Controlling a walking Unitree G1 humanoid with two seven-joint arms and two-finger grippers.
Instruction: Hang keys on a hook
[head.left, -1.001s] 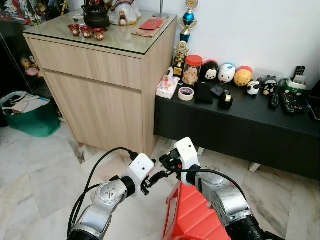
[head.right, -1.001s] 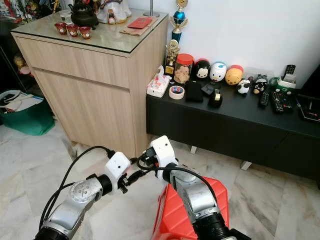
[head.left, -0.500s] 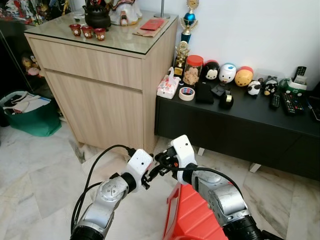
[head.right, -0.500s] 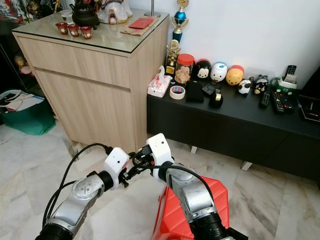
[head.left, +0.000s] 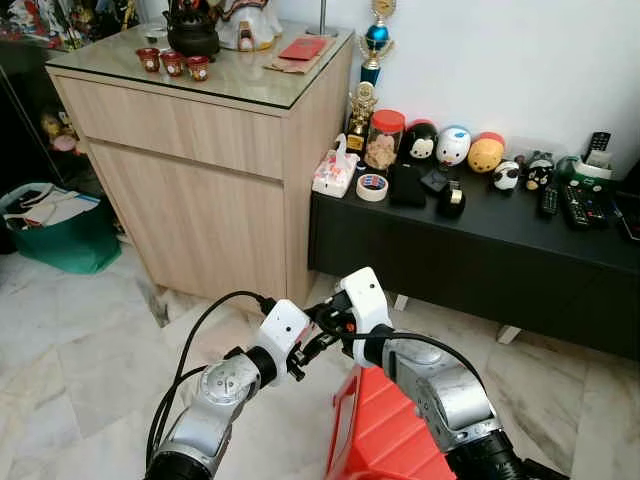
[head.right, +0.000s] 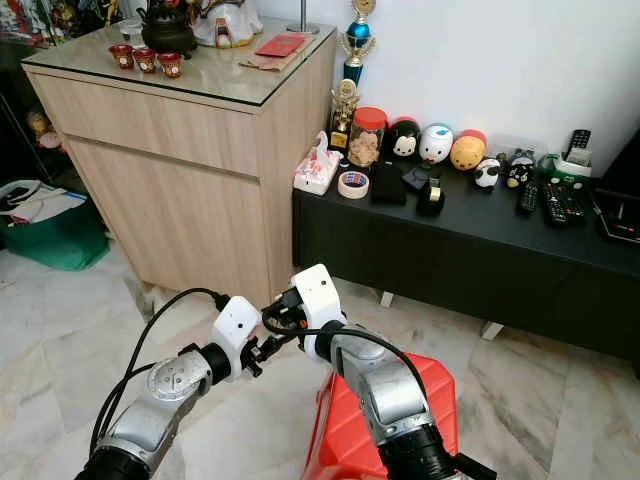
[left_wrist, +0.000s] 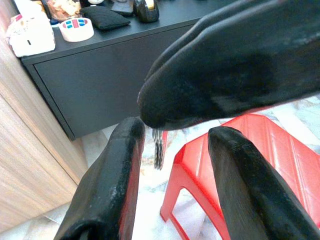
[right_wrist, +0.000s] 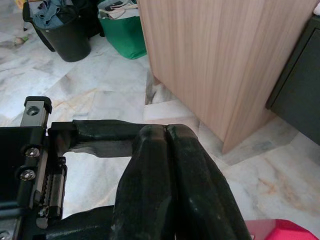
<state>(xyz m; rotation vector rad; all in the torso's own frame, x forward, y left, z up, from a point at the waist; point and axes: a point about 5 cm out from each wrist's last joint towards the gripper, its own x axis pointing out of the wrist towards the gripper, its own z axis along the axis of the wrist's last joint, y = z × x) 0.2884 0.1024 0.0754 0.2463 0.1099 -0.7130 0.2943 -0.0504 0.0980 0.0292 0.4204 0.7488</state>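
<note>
1. While the two grippers meet near the red stool (head.left: 385, 440), a hand-over of the keys (left_wrist: 158, 148) is judged to be the step in hand.
2. Right gripper (right_wrist: 167, 131): fingers pressed together, the keys pinched and hanging below the tips, over the floor beyond the stool's far left corner.
3. Left gripper (left_wrist: 172, 140): fingers spread, one on each side of the dangling keys, not touching them.
4. Left fingers should be closed on the keys before the right pinch is released.
5. No hook can be made out near the stool.
</note>
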